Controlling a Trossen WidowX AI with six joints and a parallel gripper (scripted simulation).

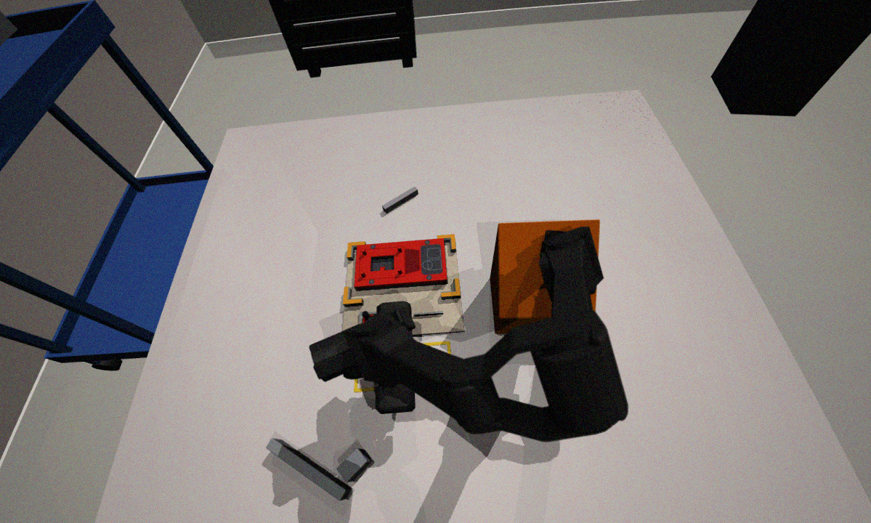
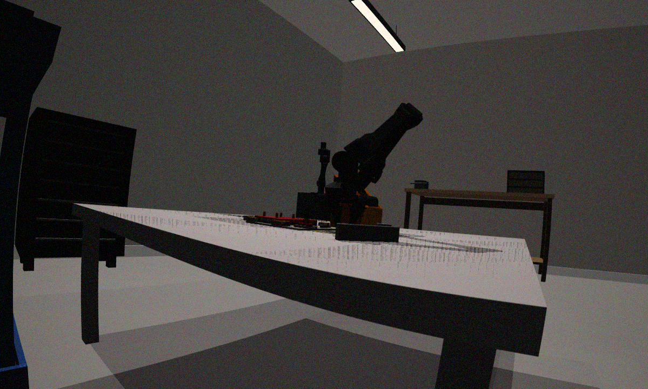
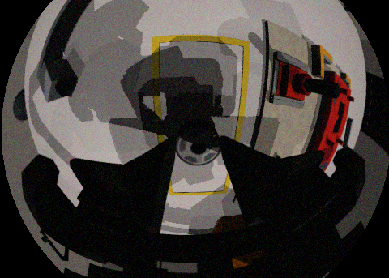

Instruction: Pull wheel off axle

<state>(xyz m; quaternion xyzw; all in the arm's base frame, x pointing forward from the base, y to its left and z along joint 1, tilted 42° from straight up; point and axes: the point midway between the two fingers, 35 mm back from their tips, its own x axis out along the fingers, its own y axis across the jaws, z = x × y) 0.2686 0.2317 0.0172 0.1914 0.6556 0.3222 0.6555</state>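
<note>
Table (image 1: pixel 672 311) (image 2: pixel 316 270) seen from the top view: its far edge and both side edges show, and the work sits well in from them. A red board (image 1: pixel 412 260) (image 3: pixel 336 116) lies between orange corners; its gray panel (image 1: pixel 431 258) bears outlines, too small to read as writing. The arm (image 1: pixel 425 357) (image 2: pixel 379 140) covers much of the yellow outline (image 1: pixel 441 343) (image 3: pixel 245 67). A long gray bar (image 1: pixel 308 468) and short block (image 1: pixel 354 464) lie near it, apart from the board.

Exterior view: the arm leans over the table; the gripper's tips are too dark and hidden to tell.

Wrist view: the gripper (image 3: pixel 198 141) pinches the gray wheel (image 3: pixel 185 153) between its fingertips. The wheel appears within the yellow outline, off the black axle (image 3: pixel 318 86); I cannot tell whether it touches the table.
</note>
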